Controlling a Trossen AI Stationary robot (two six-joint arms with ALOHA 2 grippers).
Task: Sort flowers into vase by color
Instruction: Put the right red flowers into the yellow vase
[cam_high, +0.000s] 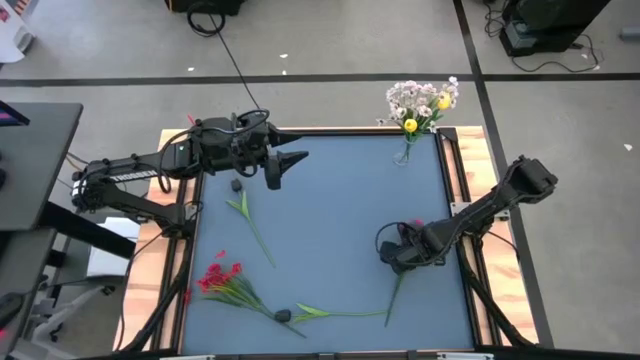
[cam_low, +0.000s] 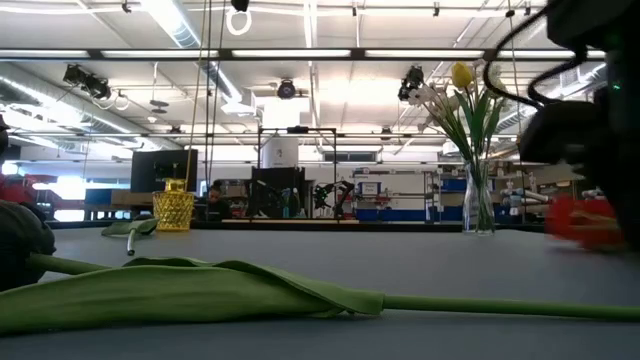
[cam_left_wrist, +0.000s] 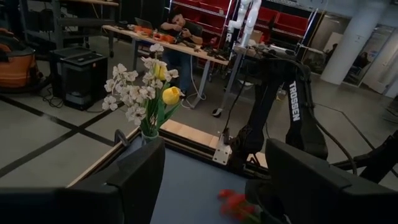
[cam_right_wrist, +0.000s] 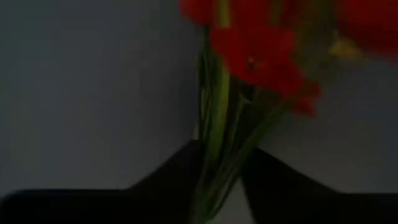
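A glass vase (cam_high: 405, 150) at the table's far right holds white and yellow flowers (cam_left_wrist: 149, 93). My right gripper (cam_high: 398, 255) points down at the table's right, shut on a red-blossomed spray (cam_right_wrist: 261, 56) whose green stem (cam_high: 393, 295) runs toward the near edge. A second red spray (cam_high: 222, 280) lies near left. A dark bloom (cam_high: 285, 316) on a long leafy stem (cam_low: 200, 290) lies by the near edge. Another dark bloom on a leafy green stem (cam_high: 250, 220) lies left of centre. My left gripper (cam_high: 275, 170) hovers open and level over the far left. My right gripper pinches the red spray's bundled green stems (cam_right_wrist: 217, 168) between its two fingers, just below the blossoms. The fingers come from above, pointing down, and lie across the stems. The stem's lower length (cam_high: 390, 305) lies along the table toward the near edge.
A gold textured vase (cam_low: 173, 208) stands far off in the low view. A small dark bloom (cam_high: 237, 184) lies beneath my left gripper. Wooden rails (cam_high: 455, 170) border the blue mat. A person sits at a bench (cam_left_wrist: 180, 25) beyond the table.
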